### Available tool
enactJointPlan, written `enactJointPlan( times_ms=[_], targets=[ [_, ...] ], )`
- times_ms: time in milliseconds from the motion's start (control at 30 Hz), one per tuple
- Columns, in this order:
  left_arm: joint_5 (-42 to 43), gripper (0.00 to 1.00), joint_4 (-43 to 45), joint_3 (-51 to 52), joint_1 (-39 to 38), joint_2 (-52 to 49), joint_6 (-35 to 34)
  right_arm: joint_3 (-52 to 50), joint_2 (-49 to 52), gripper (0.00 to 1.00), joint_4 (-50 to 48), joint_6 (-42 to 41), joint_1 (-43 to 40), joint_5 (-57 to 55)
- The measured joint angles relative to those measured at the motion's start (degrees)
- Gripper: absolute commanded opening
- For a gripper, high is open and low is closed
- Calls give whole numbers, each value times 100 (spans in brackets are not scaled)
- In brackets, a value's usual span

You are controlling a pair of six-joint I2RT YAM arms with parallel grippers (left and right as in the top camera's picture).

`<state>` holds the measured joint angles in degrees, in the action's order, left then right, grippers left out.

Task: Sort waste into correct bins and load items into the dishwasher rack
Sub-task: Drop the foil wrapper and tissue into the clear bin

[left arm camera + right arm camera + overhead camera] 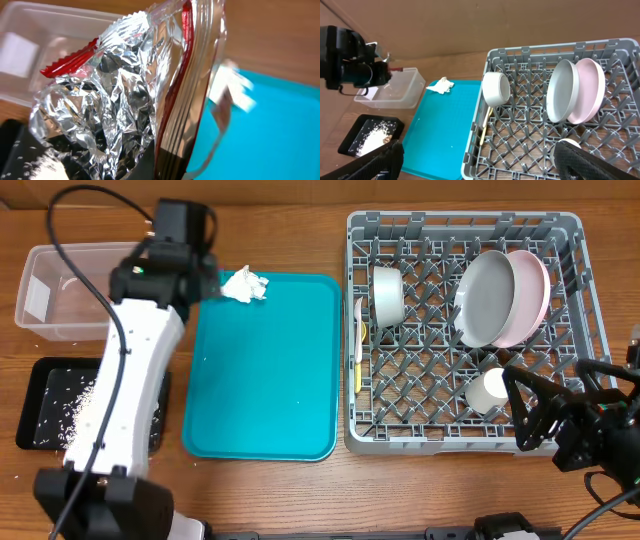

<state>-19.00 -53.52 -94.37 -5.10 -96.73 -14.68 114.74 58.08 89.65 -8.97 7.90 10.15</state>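
Foil wrapper (110, 100) clenched in the left hand (203, 278), so mid waste-sorting; next I'd guess swing over the tub (40, 280) at 9 o'clock, then release.

Tabletop (300, 220): brown wood grain, everything I work over sits on it.
My left, far side: clear tub (60, 252), standing flat.
My left, near side: black tray (35, 370), just beside the tub.
Middle: teal tray (265, 380), lying flat.
My right: dishwasher rack (450, 220), close beside the teal tray.
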Motion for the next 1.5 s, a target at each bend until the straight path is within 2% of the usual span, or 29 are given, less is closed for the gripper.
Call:
enactJointPlan(
  times_ms=[67,100,133,167,200,300,400,600,700,833,933,967,1000,1033,1067,1167,1267,1300,1333,1500],
  targets=[
    [-118,26,247,4,398,-326,-31,0,0,100,26,2,0,-7],
    [-144,36,352,4,566,-490,-61,0,0,100,42,4,0,-9],
    [-142,72,433,15,741,-651,-116,2,0,100,61,2,0,-17],
    [-92,91,490,37,929,-772,-181,0,0,100,90,0,0,-52],
    [-2,100,511,39,1005,-804,-201,0,0,100,98,2,0,-61],
    [892,100,391,-57,1082,-809,-214,0,0,100,101,0,0,-98],
    [1377,98,341,-155,855,-809,-142,0,0,100,98,2,0,-120],
    [907,95,922,-192,-304,-944,160,0,0,100,103,0,0,-232],
    [649,95,1394,-238,-568,-1360,286,0,0,100,109,2,0,-291],
    [509,90,2208,-258,-525,-2267,330,2,0,100,129,4,0,-310],
    [553,89,2426,-258,-476,-2800,332,0,0,100,131,2,0,-313],
    [590,82,2490,-256,-470,-2905,332,0,0,100,129,0,0,-313],
    [651,72,2581,-256,-466,-2999,332,0,0,100,131,4,0,-313],
    [686,52,2618,-256,-466,-3040,326,0,0,100,129,2,0,-310],
    [754,4,2684,-256,-466,-3064,356,0,0,100,129,0,0,-310],
    [1106,4,2380,-267,-466,-3064,387,0,0,100,210,2,0,-313],
    [1307,4,1176,-459,-466,-2955,330,2,0,100,251,2,0,-310],
    [1397,4,446,-564,-466,-2594,258,2,0,100,254,2,0,-315],
    [1410,4,229,-588,-466,-2321,254,0,0,100,258,2,0,-310],
    [817,4,-81,-890,-382,-496,214,0,0,100,264,2,0,-313]
  ],
)
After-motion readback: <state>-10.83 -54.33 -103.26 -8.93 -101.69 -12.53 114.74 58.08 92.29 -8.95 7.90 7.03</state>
